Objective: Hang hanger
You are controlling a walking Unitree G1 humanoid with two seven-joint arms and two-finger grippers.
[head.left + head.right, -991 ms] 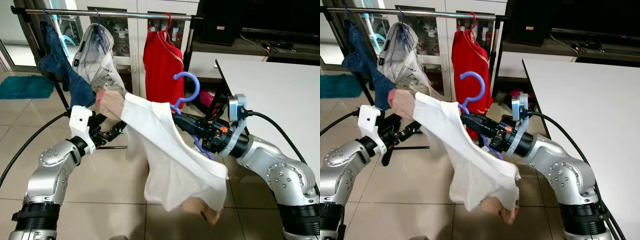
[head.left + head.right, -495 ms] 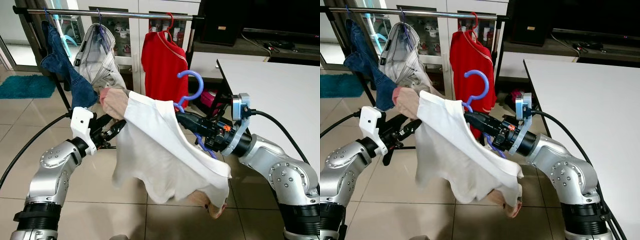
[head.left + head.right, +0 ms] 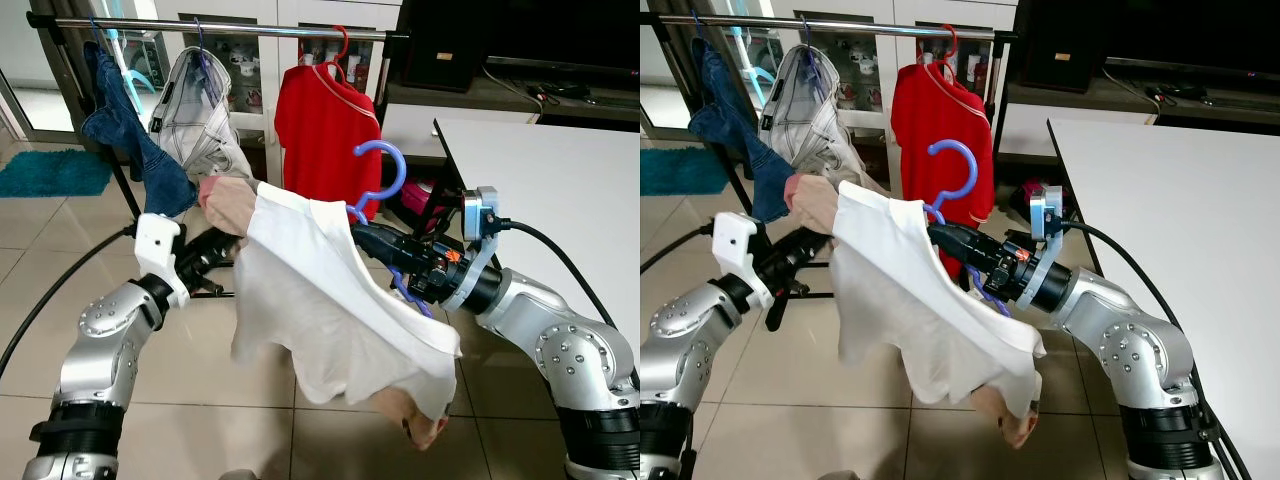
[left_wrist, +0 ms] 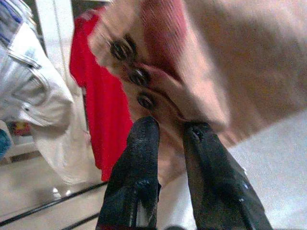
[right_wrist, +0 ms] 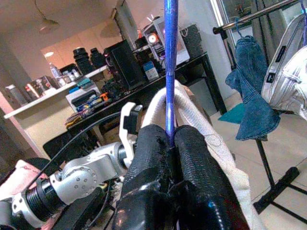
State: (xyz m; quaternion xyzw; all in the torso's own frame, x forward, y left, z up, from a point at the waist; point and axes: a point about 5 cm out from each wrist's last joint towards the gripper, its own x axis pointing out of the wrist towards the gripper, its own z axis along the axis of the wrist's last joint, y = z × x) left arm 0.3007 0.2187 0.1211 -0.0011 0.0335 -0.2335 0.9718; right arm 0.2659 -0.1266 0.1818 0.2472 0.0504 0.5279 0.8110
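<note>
A blue plastic hanger (image 3: 380, 165) carries a white shirt (image 3: 330, 300) with pinkish sleeves, held out in front of me below the clothes rail (image 3: 200, 25). My right gripper (image 5: 170, 136) is shut on the hanger's stem just under the hook, and its fingertips are partly covered by the shirt's collar. The left gripper (image 4: 170, 127) reaches to the end of a sleeve. Its two fingers stand close together with pinkish sleeve cloth between them, just below the buttoned cuff (image 4: 132, 76). The shirt's lower part hangs loose toward the floor.
On the rail hang blue jeans (image 3: 125, 130), a grey garment (image 3: 195, 120) and a red shirt (image 3: 325, 130) on a red hanger. A white table (image 3: 560, 190) stands at my right. A teal rug (image 3: 50, 170) lies far left on the tiled floor.
The shirt's lower hem has swung out to the left and spread wider. The left gripper has moved a little under the sleeve. The hanger sits at the same height.
</note>
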